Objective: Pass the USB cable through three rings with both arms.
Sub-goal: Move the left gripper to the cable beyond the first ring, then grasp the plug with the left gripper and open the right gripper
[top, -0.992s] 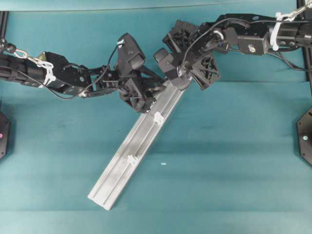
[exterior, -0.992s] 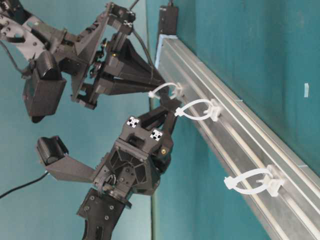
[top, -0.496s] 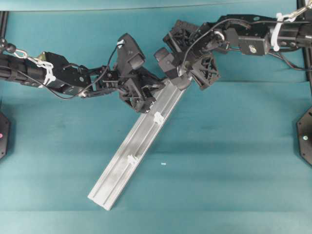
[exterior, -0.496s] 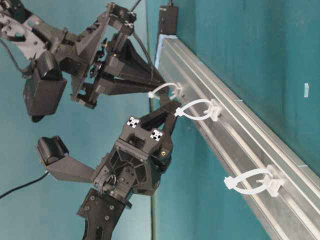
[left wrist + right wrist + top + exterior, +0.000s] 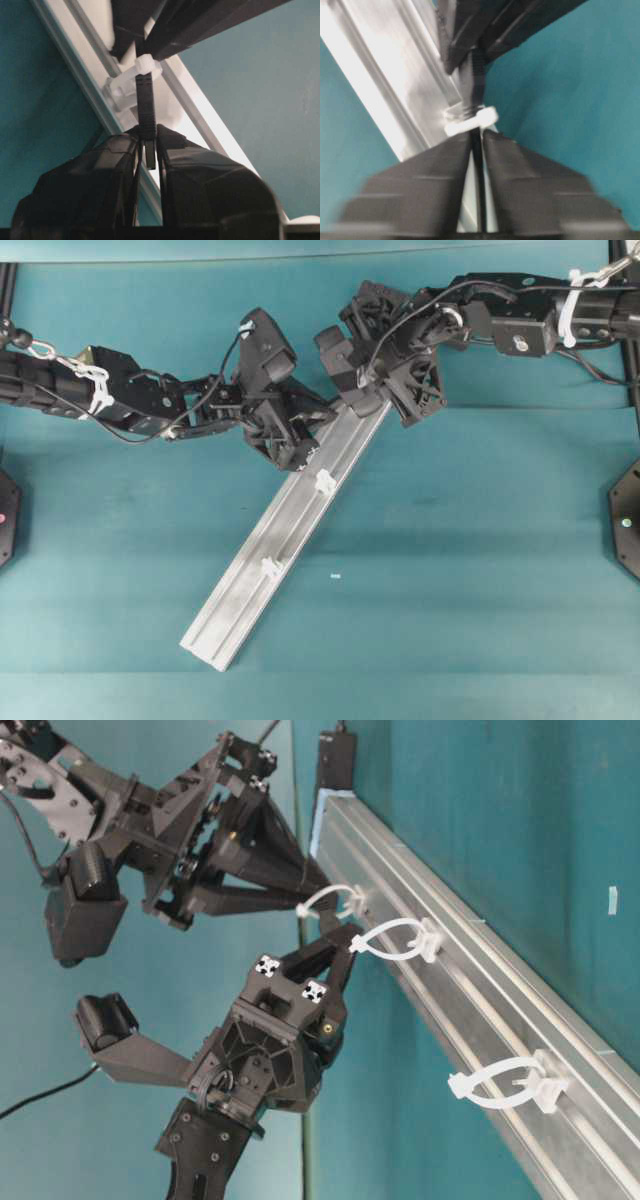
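The USB cable's plug (image 5: 146,100) comes through the first ring (image 5: 145,65) on the silver rail (image 5: 240,600). My left gripper (image 5: 148,131) is shut on the plug's tip, just short of the second ring (image 5: 395,940). On the far side of the first ring (image 5: 475,117), my right gripper (image 5: 477,132) has its jaws slightly parted. The thin cable (image 5: 479,175) runs loose in the gap with light on both sides. The third ring (image 5: 268,566) is further down the rail. In the overhead view the arms hide the first ring and the cable.
The rail lies diagonally on the teal table, from the top centre to the lower left. A small black box (image 5: 335,760) sits at its upper end. The two wrists crowd together there. A tiny white speck (image 5: 335,576) lies to the right of the rail.
The right gripper's jaws have parted off the cable, and its wrist has turned slightly. The left gripper stays clamped on the plug in the same place.
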You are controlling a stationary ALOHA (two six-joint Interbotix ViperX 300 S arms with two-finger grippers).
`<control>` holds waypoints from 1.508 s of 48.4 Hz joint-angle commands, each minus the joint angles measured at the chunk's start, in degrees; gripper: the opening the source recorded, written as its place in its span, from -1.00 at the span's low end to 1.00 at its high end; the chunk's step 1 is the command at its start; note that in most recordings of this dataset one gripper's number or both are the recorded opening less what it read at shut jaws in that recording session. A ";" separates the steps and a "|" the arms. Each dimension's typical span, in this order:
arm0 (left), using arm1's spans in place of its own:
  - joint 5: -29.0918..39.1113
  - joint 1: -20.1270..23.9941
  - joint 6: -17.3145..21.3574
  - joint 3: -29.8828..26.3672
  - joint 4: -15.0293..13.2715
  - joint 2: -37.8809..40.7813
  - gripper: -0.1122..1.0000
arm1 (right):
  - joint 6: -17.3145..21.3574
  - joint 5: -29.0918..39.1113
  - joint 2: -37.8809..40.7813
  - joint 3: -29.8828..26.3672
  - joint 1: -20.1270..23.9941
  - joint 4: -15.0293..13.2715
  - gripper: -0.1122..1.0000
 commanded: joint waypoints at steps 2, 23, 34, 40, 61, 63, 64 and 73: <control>-0.44 -1.32 0.00 0.09 0.18 -1.14 -0.63 | 0.88 1.32 -0.26 -0.09 0.70 0.26 0.49; -0.18 -3.08 -0.79 3.52 0.18 -4.39 -0.63 | 10.46 -3.25 -4.39 1.58 1.67 0.00 0.75; -0.26 -3.43 -0.97 3.96 0.18 -5.36 -0.63 | 10.37 -5.36 -4.48 1.58 5.54 -0.09 0.75; -0.18 -3.52 -0.97 3.96 0.18 -6.06 -0.63 | 10.37 -8.61 -4.13 2.02 6.94 -0.09 0.73; -0.62 -4.57 -1.41 6.42 0.18 -8.70 -0.63 | 10.28 -13.89 -2.99 4.83 7.82 -0.18 0.61; -0.53 -4.57 -1.41 6.42 0.18 -8.70 -0.63 | 10.28 -13.97 -2.90 4.92 7.82 -0.18 0.60; -0.53 -4.57 -1.41 6.42 0.18 -8.79 -0.63 | 10.28 -13.89 -2.90 4.92 7.82 -0.18 0.60; -0.62 -4.83 -1.41 6.06 0.18 -8.79 -0.63 | 10.20 -13.97 -2.20 4.92 7.82 -0.18 0.60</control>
